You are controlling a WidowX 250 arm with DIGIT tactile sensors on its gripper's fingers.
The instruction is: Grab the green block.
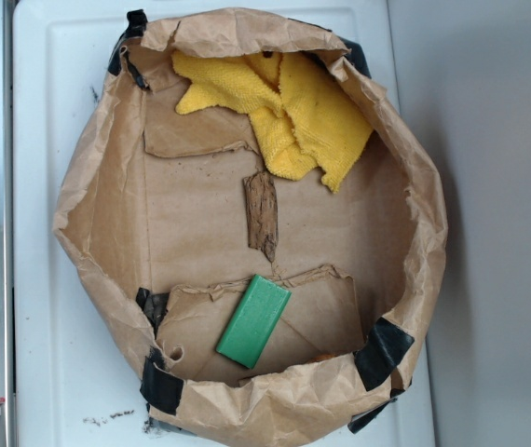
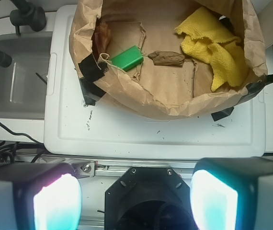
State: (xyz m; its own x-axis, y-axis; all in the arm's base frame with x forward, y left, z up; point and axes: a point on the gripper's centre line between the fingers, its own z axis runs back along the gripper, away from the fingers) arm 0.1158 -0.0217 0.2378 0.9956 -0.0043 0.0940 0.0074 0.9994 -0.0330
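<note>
White table (image 1: 51,372) under everything, carrying a big brown paper bag (image 1: 88,251) rolled down into a basin, black tape (image 1: 382,352) on its rim. Inside, yellow cloth (image 1: 303,116) bunched at one end. Brown bark chip (image 1: 262,216) near middle of the bag floor. Green block (image 1: 253,320) lies flat on a torn paper flap at the end opposite the cloth, just beside the chip's tip, not touching it. Wrist view alone shows the gripper (image 2: 135,201): two fingers (image 2: 50,201) spread wide apart, nothing between them, outside the bag and well apart from the block; also a grey sink (image 2: 17,76) beside the table. Exterior view shows no gripper.
</note>
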